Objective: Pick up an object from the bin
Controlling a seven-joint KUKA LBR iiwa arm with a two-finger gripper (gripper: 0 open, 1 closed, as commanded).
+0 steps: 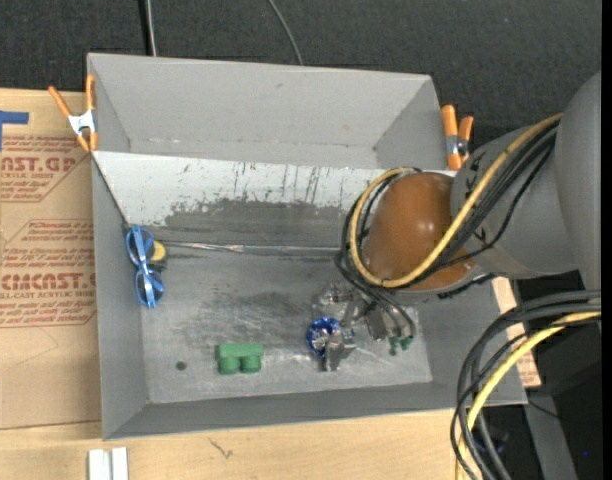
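My gripper [358, 324] is low in the bin's front right part, under the orange wrist cover. A small blue and silver thing [321, 334] lies right at its left tip, touching or nearly touching it. To the left, on the bin floor near the front wall, sits a green block [238, 358] with two lobes, well apart from the gripper.
A pair of blue glasses [143, 266] with a small yellow bit lies against the bin's left wall. The arm and its yellow-black cables hang over the bin's right side. The front wall is close below the gripper.
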